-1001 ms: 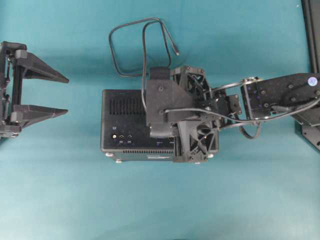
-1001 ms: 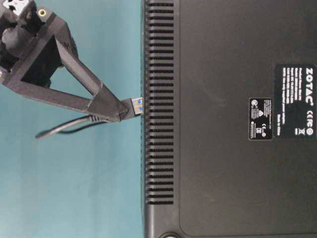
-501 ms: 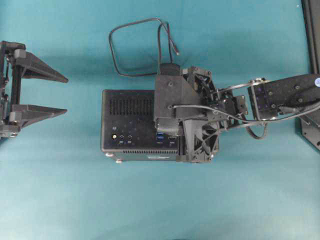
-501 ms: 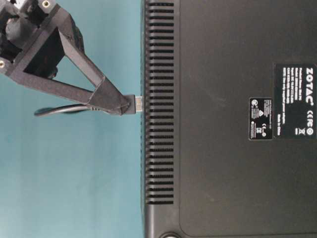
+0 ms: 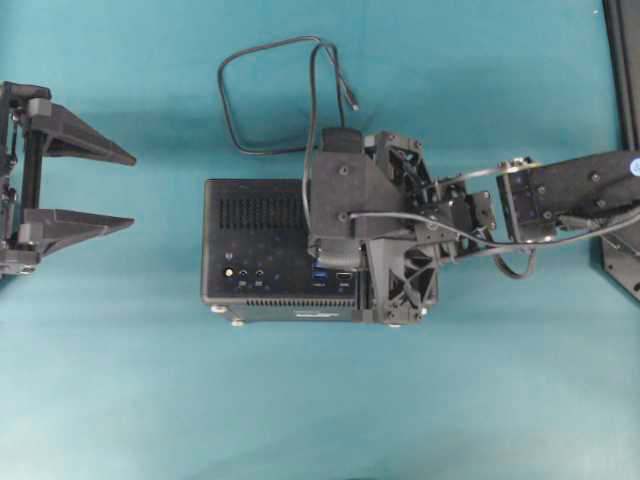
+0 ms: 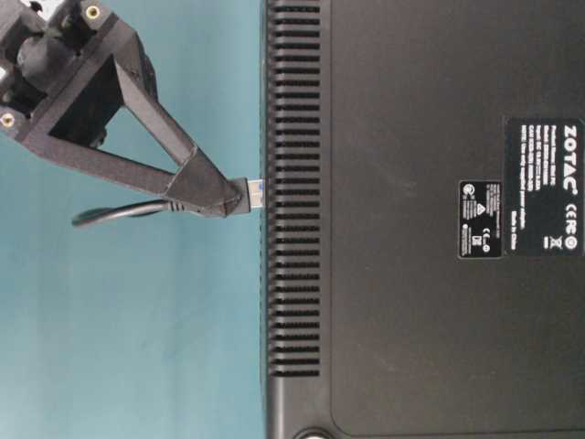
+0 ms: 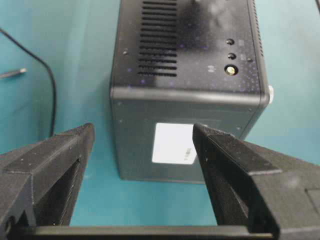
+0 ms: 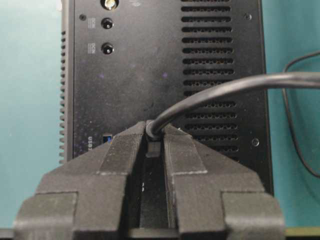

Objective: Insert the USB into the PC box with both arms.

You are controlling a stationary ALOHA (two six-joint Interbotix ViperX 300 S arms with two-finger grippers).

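From my remote station, the right claw [image 8: 154, 137] is clamped on the USB [image 6: 245, 194] plug, its two tapered fingers [image 8: 122, 150] pressed together around the plug's rear, where the black cable arcs out toward three o'clock in the right wrist view. In the table-level view the plug's metal tip — a sliver of blue showing inside — sits just beside the slotted edge of the PC box [image 6: 420, 219], at about nine o'clock from the box's body; I cannot tell from here whether tip and box are touching.

Seen from overhead, the right arm [image 5: 560, 195] reaches in from three o'clock and hangs over the right half of the PC box [image 5: 250, 235], which rests on the teal bench [image 5: 320, 400]. Blue ports [image 5: 320, 274] show just under the claw's housing, near the box's six-o'clock edge. The rest of the cable [image 5: 240, 100] loops loosely on the bench at twelve o'clock from the box, its free end lying apart from it.

The left claw [image 5: 125, 190] stands wide open at nine o'clock, well apart from the box — its fingers [image 7: 60, 150] frame the box's end face and a white label [image 7: 174, 143] in the left wrist view, gripping nothing.
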